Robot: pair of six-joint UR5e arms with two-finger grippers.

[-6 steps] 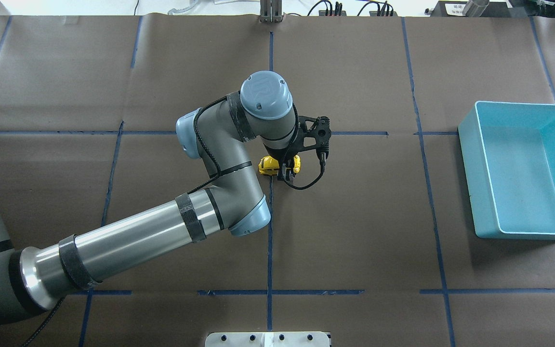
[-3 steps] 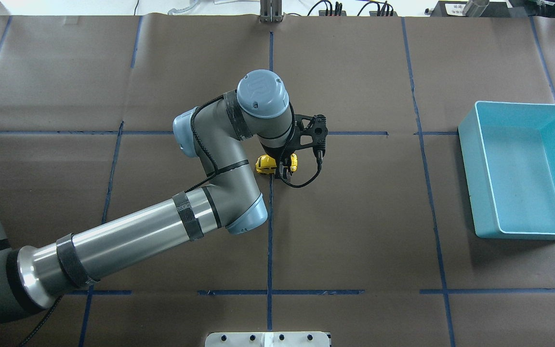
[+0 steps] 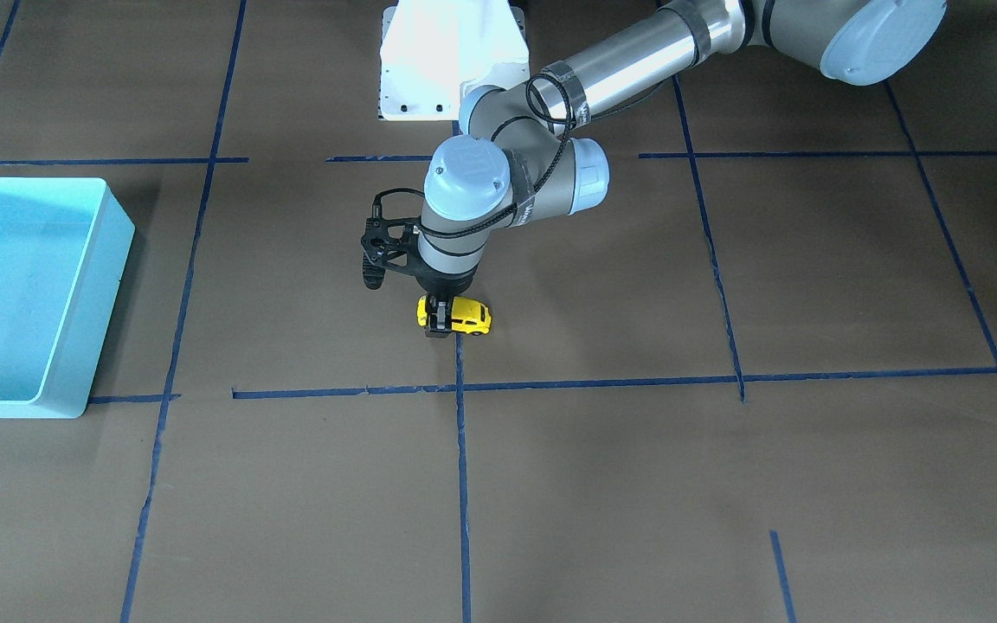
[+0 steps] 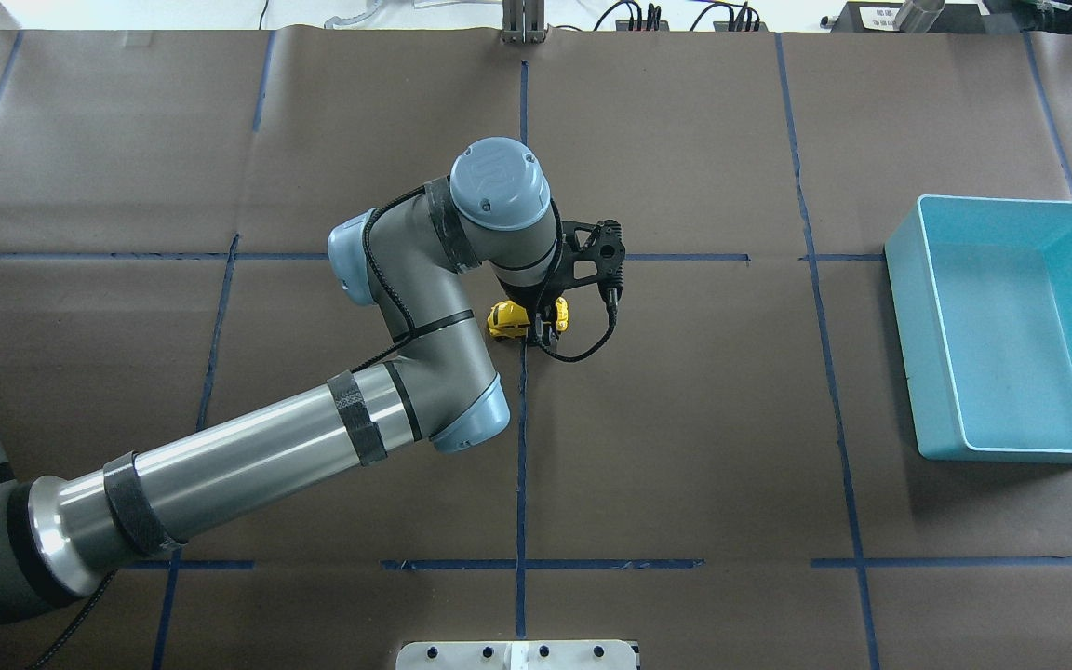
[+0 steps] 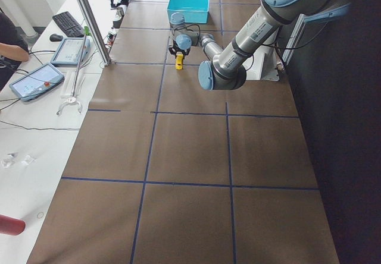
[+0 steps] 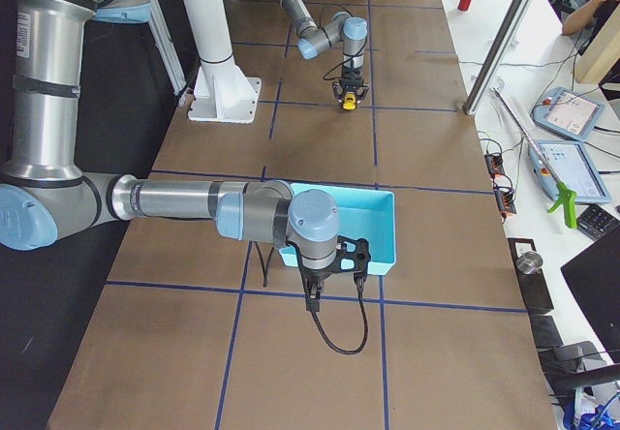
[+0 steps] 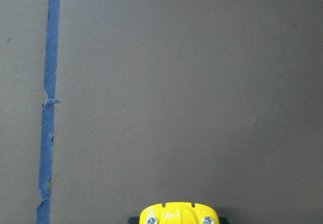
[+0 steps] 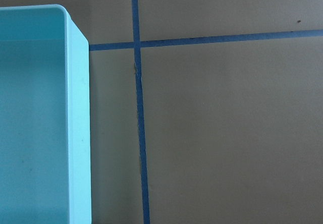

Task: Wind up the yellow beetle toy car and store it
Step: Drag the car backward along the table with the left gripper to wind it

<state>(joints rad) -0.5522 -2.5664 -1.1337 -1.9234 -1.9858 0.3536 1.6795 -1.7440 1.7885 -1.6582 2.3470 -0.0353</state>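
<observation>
The yellow beetle toy car [image 3: 466, 317] stands on its wheels on the brown table near the centre, also seen in the overhead view [image 4: 502, 319] and at the bottom edge of the left wrist view [image 7: 177, 214]. My left gripper [image 3: 438, 323] points straight down and is shut on the car across its sides [image 4: 542, 328]. The light blue bin [image 4: 1011, 454] sits empty at the robot's right end of the table. My right gripper [image 6: 310, 299] hangs just beside the bin's [image 6: 386, 229] near side; I cannot tell whether it is open or shut.
Blue tape lines [image 4: 521, 447] divide the brown table cover into squares. The white robot base plate [image 3: 447, 61] is at the robot's side of the table. The right wrist view shows the bin's wall [image 8: 78, 133] and a tape crossing.
My left gripper has slid the car a short way toward the robot's left along the table. The bin has not moved.
</observation>
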